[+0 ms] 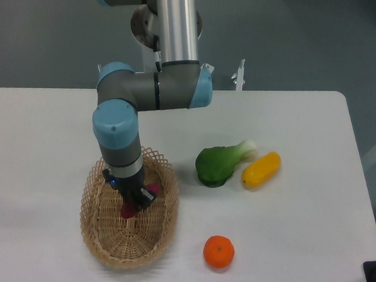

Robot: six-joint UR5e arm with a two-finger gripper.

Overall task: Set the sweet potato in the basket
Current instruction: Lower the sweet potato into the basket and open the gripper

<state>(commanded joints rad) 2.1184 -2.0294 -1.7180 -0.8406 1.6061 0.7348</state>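
Observation:
The light tan wicker basket [107, 242] sits at the front left of the white table. My gripper [132, 203] hangs down inside it, over its middle, shut on the sweet potato [130, 209]. Only the reddish-purple lower end and a bit beside the fingers show; the rest is hidden by the gripper. I cannot tell whether the tuber touches the basket floor.
A green leafy vegetable [220, 164] and a yellow elongated vegetable [261, 169] lie right of the basket. A round orange fruit [219, 251] sits near the front edge. The arm's base stands behind the table at the back.

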